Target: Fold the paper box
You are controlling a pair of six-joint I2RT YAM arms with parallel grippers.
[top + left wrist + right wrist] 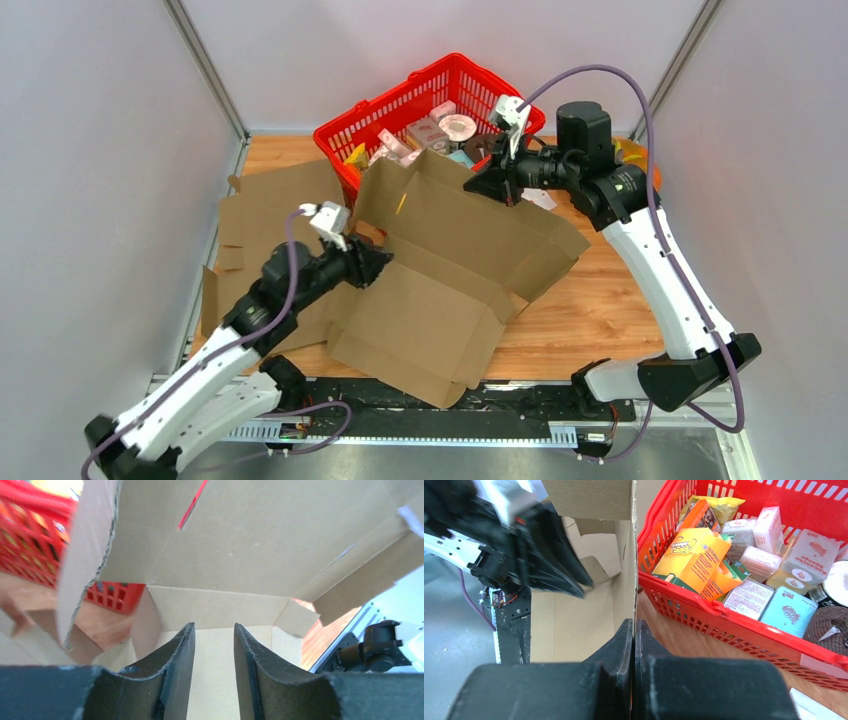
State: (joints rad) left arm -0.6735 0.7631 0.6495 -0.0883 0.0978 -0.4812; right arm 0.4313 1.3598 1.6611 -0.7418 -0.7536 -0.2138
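The paper box lies half-erected at the centre of the worktop, with its rear wall raised just in front of the red basket. The right hand is pressed together on the edge of that rear wall, pinching the cardboard. The left hand is at the box's left side, pointing into its interior. Its fingers are spread with nothing between them, and only the box floor shows through the gap.

The step in hand appears to be raising the left side wall.
1. Use the right hand as an anchor to hold the rear wall upright.
2. Set the left fingers against the side flap and push along its crease.
3. Avoid shoving the box toward the basket.
4. Avoid snagging the flat cardboard sheet lying beside the box.
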